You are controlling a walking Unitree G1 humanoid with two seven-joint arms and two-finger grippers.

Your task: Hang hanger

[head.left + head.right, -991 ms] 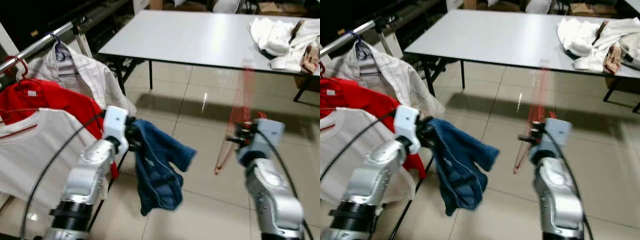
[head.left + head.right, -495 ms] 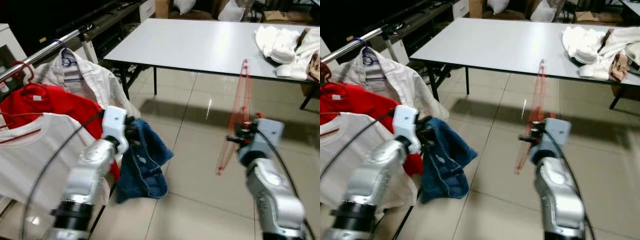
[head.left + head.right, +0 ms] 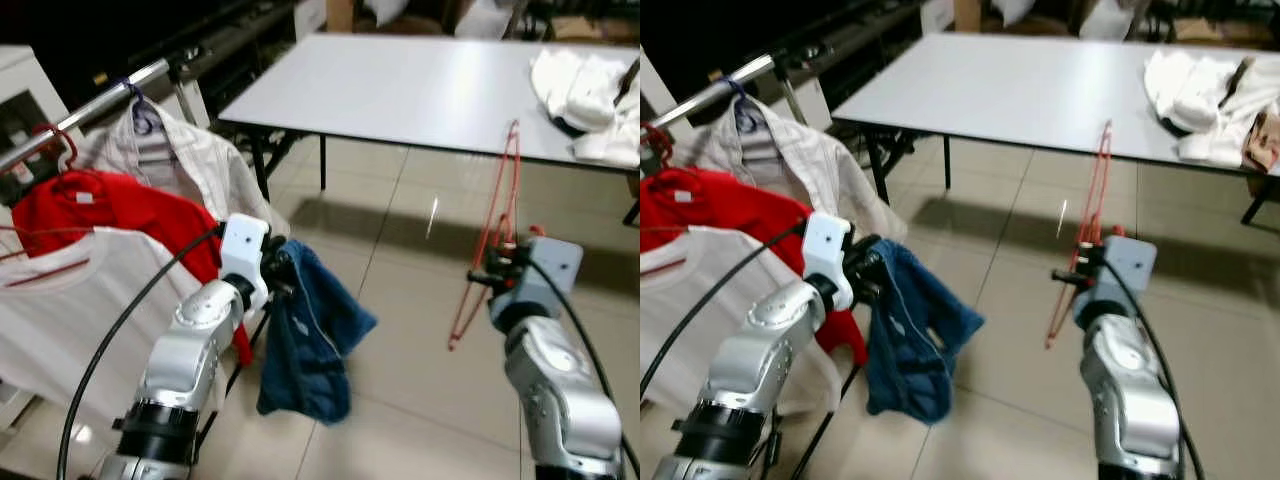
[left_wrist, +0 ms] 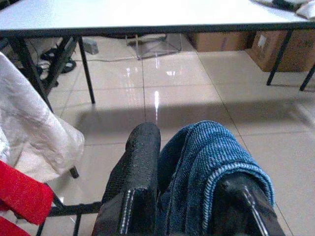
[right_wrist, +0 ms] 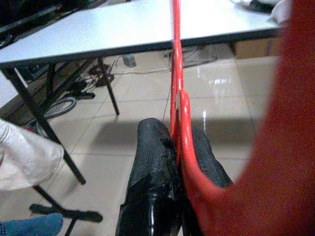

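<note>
A thin red wire hanger (image 3: 494, 222) stands almost upright above the tiled floor, held low down by my right gripper (image 3: 492, 275), which is shut on it. In the right wrist view the hanger (image 5: 176, 93) runs up between the black fingers (image 5: 153, 162). My left gripper (image 3: 277, 275) is shut on a blue denim garment (image 3: 312, 345) that hangs down beside the clothes rail (image 3: 100, 100). The denim (image 4: 206, 157) is draped between the left fingers (image 4: 140, 162) in the left wrist view.
On the rail at my left hang a beige shirt (image 3: 190, 160), a red shirt (image 3: 130, 210) and a white T-shirt (image 3: 70, 310). A long grey table (image 3: 420, 85) stands ahead with white clothes (image 3: 590, 95) piled at its right end. Cardboard boxes (image 4: 275, 49) sit under it.
The camera has shifted a little. The denim garment has swung out to the right beneath the left gripper. The hanger sits slightly further right in view and is still held.
</note>
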